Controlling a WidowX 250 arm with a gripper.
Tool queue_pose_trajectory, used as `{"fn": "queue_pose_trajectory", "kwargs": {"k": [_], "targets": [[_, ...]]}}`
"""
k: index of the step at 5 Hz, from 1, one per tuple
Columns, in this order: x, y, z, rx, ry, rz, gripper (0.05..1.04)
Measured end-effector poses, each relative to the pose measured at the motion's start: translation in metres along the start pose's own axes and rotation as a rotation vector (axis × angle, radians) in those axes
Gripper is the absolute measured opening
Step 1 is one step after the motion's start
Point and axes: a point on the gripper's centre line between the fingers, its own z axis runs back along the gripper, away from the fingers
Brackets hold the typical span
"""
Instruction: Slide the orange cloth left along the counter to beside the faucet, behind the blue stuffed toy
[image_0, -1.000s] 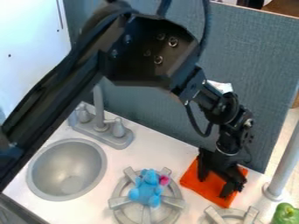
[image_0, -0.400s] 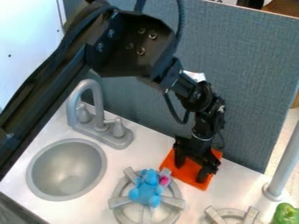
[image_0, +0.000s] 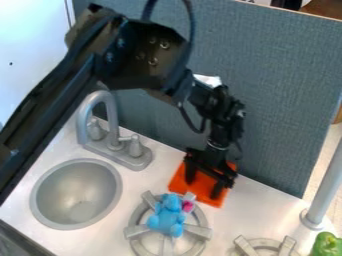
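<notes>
The black gripper (image_0: 204, 184) points down at the orange cloth (image_0: 179, 183), behind and to the right of the left burner. Its two fingers stand apart on top of the flat cloth, with orange showing between them and around them. A small blue plush toy (image_0: 169, 219) with a pink spot on its upper right lies on the left burner (image_0: 137, 231), just left of and in front of the cloth.
At left are a round grey sink basin (image_0: 77, 194) and a grey faucet (image_0: 111, 116). The front right has a second burner (image_0: 266, 243), a green pepper (image_0: 327, 245) and a grey post (image_0: 325, 182). A blue-grey partition (image_0: 280, 100) borders the counter's back.
The gripper has moved left and slightly toward the back, and the orange cloth has slid along under it, nearer the left burner. The blue toy has stayed in place.
</notes>
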Motion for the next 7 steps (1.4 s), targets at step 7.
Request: {"fn": "queue_pose_trajectory", "kwargs": {"k": [7], "targets": [[-0.090,0.034,0.084,-0.139,-0.209,-0.090,1.000]]}}
